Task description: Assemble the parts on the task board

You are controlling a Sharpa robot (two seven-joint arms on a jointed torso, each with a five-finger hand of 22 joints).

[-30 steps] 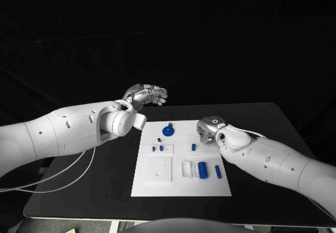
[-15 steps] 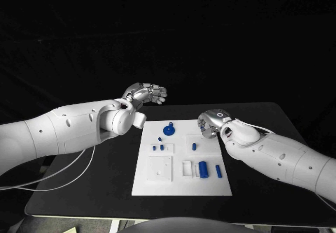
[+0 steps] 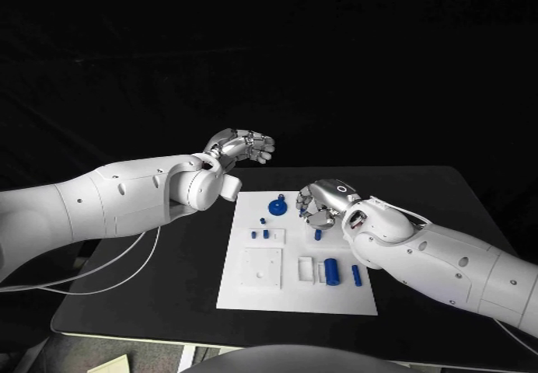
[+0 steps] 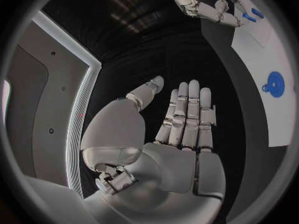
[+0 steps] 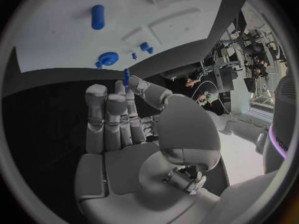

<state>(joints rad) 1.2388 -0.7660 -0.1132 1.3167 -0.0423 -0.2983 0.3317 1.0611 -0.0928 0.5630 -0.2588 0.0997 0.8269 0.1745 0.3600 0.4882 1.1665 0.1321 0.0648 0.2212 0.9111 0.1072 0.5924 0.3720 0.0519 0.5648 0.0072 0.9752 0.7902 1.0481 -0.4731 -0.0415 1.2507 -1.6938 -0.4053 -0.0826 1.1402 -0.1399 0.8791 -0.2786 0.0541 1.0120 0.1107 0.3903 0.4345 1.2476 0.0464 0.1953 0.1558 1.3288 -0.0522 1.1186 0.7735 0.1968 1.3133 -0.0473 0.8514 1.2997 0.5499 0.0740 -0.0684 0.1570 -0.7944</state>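
The white task board (image 3: 253,295) was laid flat in the middle of the black tabletop (image 3: 448,202), with the blue parts spread over its far half and middle. A round blue part with a small tab (image 3: 278,207) was seen near the board's far edge, two tiny blue pegs (image 3: 264,233) were parked a bit nearer on the left side, and a fat blue cylinder (image 3: 332,270) plus a slimmer blue pin (image 3: 357,274) were lined up side by side toward the right edge, next to a white raised block (image 3: 306,269). A bigger square white plate (image 3: 260,268) was set on the board's left part.

The right hand (image 3: 319,200) was held over the far right part of the board, just beside the round part. In the right wrist view a small slim blue piece (image 5: 126,77) was pinched up at the tips of its fingers (image 5: 106,112), between the thumb and the neighbouring finger, the rest of the fingers being kept bent and close together. So something was definitely held there.

The left hand (image 3: 241,147) was raised well off to the far left, beyond the board's corner and clear of the parts. From the left wrist view (image 4: 181,129) the palm was shown flat, fingers stretched out straight side by side, thumb angled away, nothing gripped. In the head view the same fingers looked a bit curled, tbh.
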